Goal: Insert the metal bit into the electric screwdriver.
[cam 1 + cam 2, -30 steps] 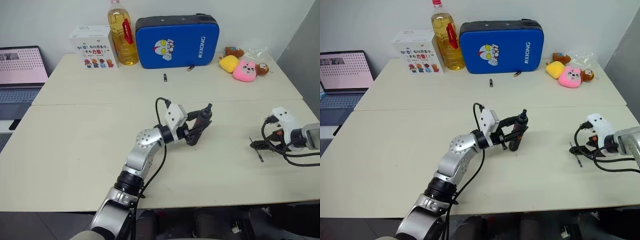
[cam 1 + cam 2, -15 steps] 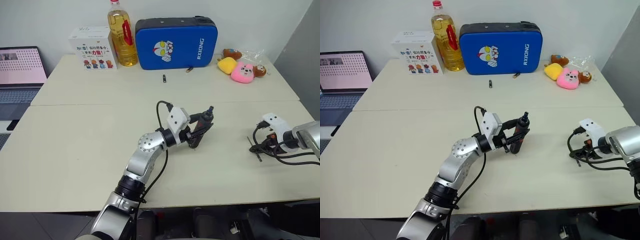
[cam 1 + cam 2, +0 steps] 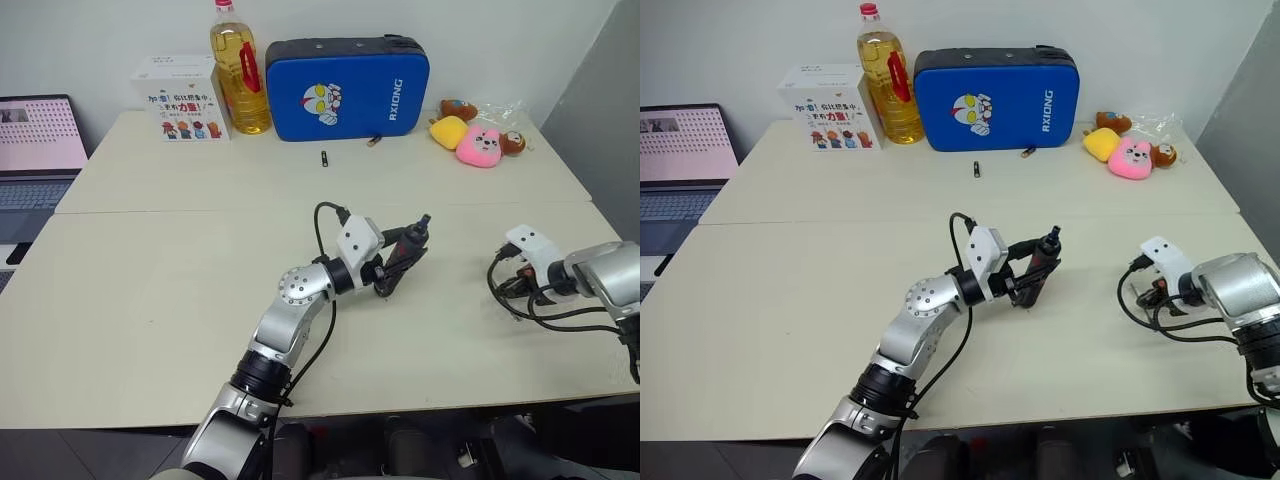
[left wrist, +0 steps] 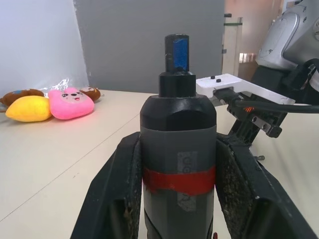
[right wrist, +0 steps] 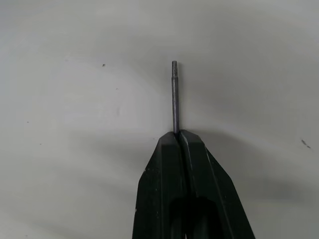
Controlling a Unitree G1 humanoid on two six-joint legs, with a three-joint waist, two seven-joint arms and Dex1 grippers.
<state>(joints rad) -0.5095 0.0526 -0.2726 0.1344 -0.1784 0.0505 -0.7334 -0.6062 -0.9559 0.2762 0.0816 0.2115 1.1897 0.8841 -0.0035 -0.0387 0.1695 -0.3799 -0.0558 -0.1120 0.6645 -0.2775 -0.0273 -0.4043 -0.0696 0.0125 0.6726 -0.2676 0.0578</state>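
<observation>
The left gripper [image 4: 177,194] clamps the electric screwdriver [image 3: 402,256] mid-desk, tip raised. Near the desk's right edge, the right gripper [image 5: 178,137] is pinched shut on the metal bit [image 5: 175,97]. Pickup appears complete; the next move likely calls for lifting the bit and aligning it with the screwdriver's socket.

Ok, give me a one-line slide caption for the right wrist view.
Right gripper shut on the metal bit, the thin rod sticking out past its fingertips over the pale table.

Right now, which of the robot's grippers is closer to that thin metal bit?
Right. The right gripper is shut on the metal bit just above the table; the left gripper sits mid-table, clamping the electric screwdriver.
</observation>
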